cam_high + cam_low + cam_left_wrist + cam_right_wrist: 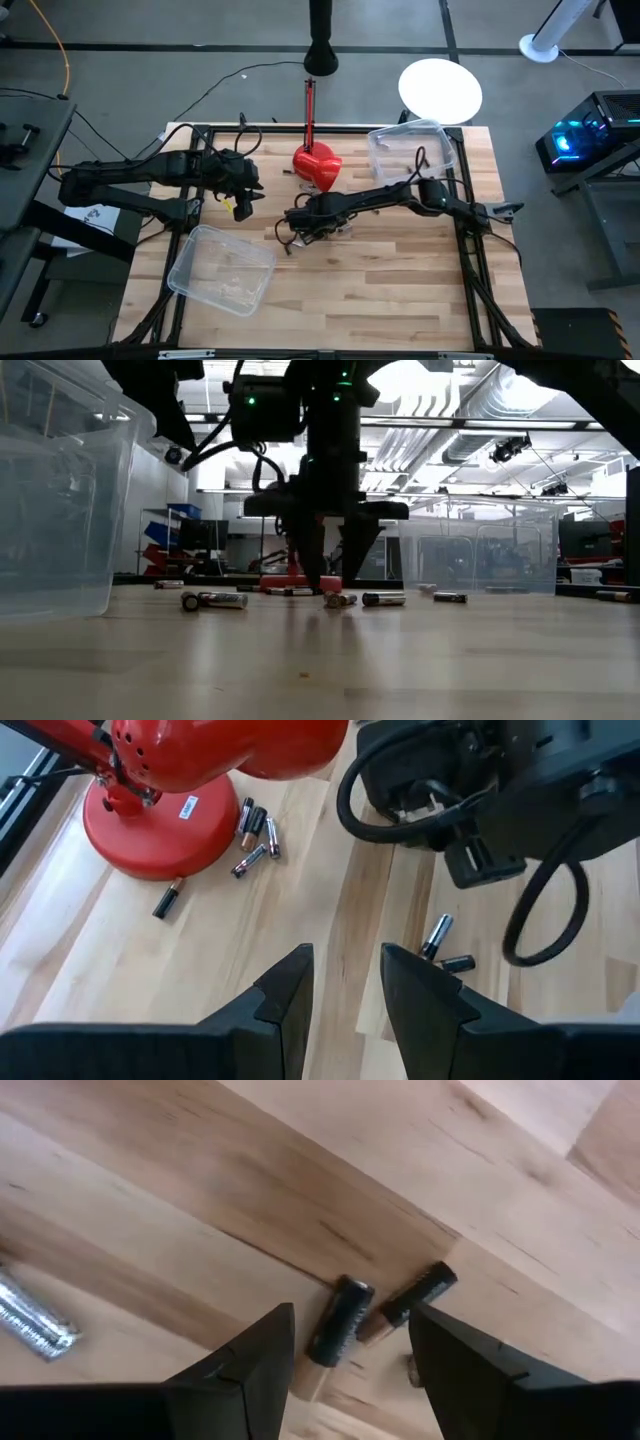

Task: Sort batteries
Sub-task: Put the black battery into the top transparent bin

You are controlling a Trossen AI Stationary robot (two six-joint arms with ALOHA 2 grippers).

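Observation:
Several small batteries lie on the wooden table (400, 290). Two dark ones (338, 1325) (415, 1295) lie side by side under my right gripper (352, 1320), which points down, open, with its fingers on either side of them and touching nothing. In the low view this gripper (333, 575) hangs just over that pair (340, 600). A silvery battery (30, 1320) lies to one side. My left gripper (347, 985) hovers open and holds nothing, left of the red object (317, 165). More batteries (255, 825) lie by the red object's base.
A clear plastic bin (222, 268) stands at the near left and another (410, 150) at the far right. The red object's round base (160, 830) rests on the table at the far middle. Loose batteries (215, 600) (450, 597) lie scattered around the middle.

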